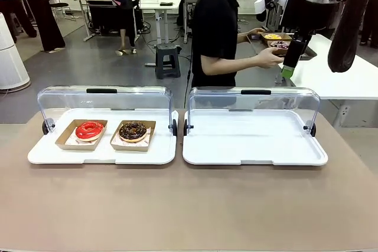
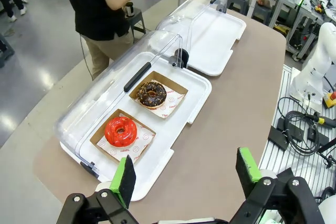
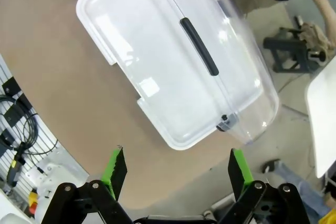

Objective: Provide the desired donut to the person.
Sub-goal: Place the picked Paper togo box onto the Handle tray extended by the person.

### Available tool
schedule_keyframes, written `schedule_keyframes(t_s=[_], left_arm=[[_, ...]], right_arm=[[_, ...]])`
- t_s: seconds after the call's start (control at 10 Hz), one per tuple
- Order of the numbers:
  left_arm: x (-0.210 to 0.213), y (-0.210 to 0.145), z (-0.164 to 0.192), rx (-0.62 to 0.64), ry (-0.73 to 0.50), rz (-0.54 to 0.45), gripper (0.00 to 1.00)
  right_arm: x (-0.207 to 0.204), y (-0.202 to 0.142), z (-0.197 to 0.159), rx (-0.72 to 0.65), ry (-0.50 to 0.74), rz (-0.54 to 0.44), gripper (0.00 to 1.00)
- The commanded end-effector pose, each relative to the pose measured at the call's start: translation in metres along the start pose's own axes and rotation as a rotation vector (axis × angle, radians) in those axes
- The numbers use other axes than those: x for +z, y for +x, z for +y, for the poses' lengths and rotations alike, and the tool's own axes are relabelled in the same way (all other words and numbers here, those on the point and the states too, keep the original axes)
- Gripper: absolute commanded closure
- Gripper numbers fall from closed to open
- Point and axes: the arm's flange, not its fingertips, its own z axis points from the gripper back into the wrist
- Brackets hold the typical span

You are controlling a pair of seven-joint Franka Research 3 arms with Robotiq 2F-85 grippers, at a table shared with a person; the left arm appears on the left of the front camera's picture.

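A red glazed donut (image 1: 90,130) (image 2: 121,131) and a chocolate donut (image 1: 133,131) (image 2: 151,94) lie in cardboard boxes on the left white tray (image 1: 47,156), whose clear lid stands raised. The person (image 1: 215,28) (image 2: 97,3) stands at the far side, turned toward a side table, both hands at a small tray of more donuts (image 1: 277,41). My left gripper (image 2: 186,174) hovers open above the table's near edge, short of the left tray. My right gripper (image 1: 289,66) (image 3: 176,169) hangs high at the far right, open and holding nothing.
The right white tray (image 1: 254,156) (image 3: 126,51) has nothing on it, and its clear lid is raised too. A white side table (image 1: 342,75) stands at the far right behind it. Brown tabletop runs bare along the front. A stool (image 1: 168,57) and bystanders are farther back.
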Motion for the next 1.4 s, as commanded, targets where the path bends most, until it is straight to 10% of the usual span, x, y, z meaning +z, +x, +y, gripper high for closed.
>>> schedule_keyframes(t_s=[0.0, 1.0, 1.3], left_arm=[[0.000, 0.001, -0.001, 0.000, -0.006, -0.007, 0.00], [0.000, 0.001, -0.001, 0.000, -0.006, -0.007, 0.00], [0.000, 0.001, -0.001, 0.000, -0.006, -0.007, 0.00]], right_arm=[[0.001, -0.006, 0.000, -0.005, 0.010, 0.006, 0.00], [0.000, -0.001, 0.000, -0.002, 0.003, 0.003, 0.00], [-0.011, -0.067, -0.094, -0.063, 0.654, -0.286, 0.00]])
